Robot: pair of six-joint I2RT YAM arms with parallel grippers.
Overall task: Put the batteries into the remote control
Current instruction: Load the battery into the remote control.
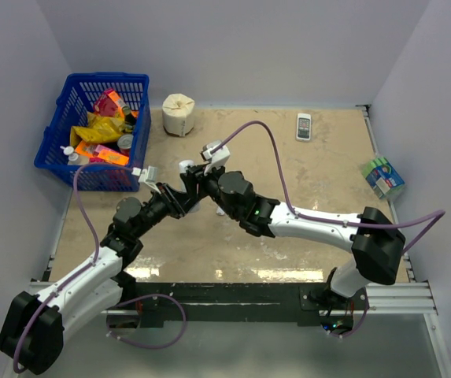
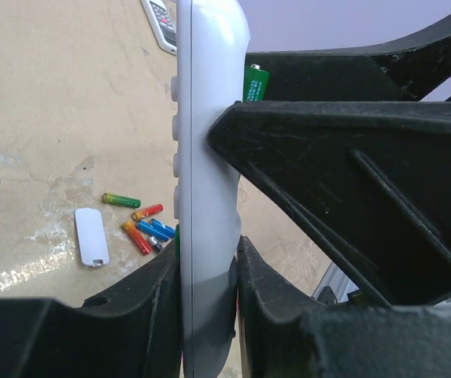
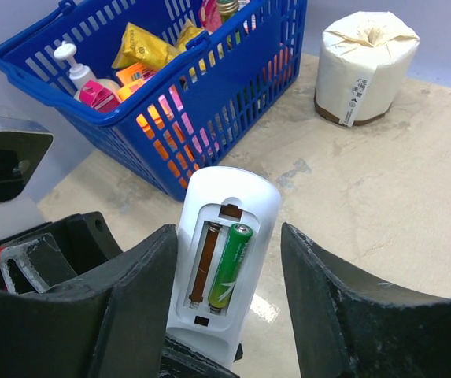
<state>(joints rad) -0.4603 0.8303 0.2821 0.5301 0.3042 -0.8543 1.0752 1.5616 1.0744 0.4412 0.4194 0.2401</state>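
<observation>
The remote point(image 3: 223, 260) is off the worktop point(image 1: 327, 189), over its left-centre part near the basket point(image 1: 103, 77). It stands on end in the left jaws, which are clenched on its lower part, one finger point(image 2: 150, 291) on the button side and one on the back. It is slim and white, with a rounded top. In the left wrist view it shows edge-on point(image 2: 205, 157), with its buttons as small bumps down the left side.

The back is uncovered and faces the right wrist camera. A green battery point(image 3: 229, 264) lies in the right-hand slot of the open compartment. The left-hand slot shows only a brown strip.

The right jaws are released and grasp nothing. Their fingers point(image 3: 123, 307) stand on either side of the remote with a narrow gap each way.

Loose batteries point(image 2: 146, 230) in red, orange, blue and green lie in a small cluster on the worktop, with a white cover point(image 2: 91, 236) just beside them. A roll point(image 1: 179, 114) stands at the far edge beside the basket. A short handset point(image 1: 304, 126) lies near the far right corner.
</observation>
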